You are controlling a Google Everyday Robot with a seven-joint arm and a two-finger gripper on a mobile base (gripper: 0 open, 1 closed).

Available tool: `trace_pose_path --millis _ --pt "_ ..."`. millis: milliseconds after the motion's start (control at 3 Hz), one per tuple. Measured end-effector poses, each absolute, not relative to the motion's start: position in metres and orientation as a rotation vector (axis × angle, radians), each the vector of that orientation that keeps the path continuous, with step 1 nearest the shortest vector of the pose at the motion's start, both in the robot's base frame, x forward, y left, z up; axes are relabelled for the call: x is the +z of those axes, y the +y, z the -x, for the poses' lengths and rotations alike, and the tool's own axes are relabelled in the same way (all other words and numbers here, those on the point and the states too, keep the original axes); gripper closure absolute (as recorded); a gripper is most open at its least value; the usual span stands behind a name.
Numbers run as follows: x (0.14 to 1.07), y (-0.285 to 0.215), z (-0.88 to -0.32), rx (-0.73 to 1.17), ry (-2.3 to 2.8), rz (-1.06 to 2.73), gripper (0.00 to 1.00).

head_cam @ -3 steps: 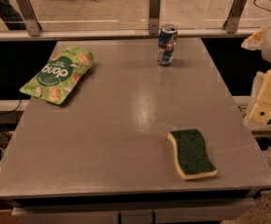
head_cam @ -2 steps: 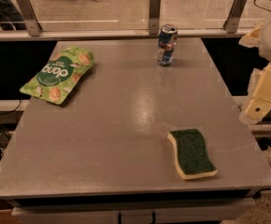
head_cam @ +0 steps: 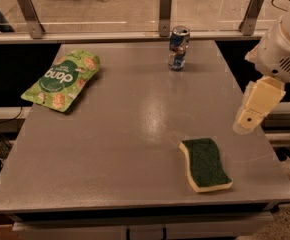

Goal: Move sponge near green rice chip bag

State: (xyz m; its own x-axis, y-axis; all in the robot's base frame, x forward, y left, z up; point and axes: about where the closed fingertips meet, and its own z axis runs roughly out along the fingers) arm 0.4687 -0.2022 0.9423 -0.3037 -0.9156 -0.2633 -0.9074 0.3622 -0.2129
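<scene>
The sponge (head_cam: 205, 164) lies flat on the grey table (head_cam: 125, 149) at the front right, dark green face up over a pale yellow layer. The green rice chip bag (head_cam: 62, 80) lies flat at the far left of the table, with white "dang" lettering. My gripper (head_cam: 246, 125) hangs at the right edge of the table, above and to the right of the sponge and not touching it. It holds nothing that I can see.
A blue drink can (head_cam: 178, 48) stands upright at the back middle of the table. A glass rail with metal posts (head_cam: 165, 13) runs behind the table. My white arm (head_cam: 284, 49) fills the upper right.
My arm and gripper have moved left, from beyond the table's right edge to over it, closer to the sponge. The sponge, bag and can have not moved.
</scene>
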Motion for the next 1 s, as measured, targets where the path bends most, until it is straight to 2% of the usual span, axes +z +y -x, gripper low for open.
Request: trace_pose_path --millis 333,1000 --pt "0.9253 -0.1978 -0.4655 -0.005 2.397 1.437 0.0" --pt "0.9213 -0.1992 -0.4665 0.036 2.449 1.333 0.0"
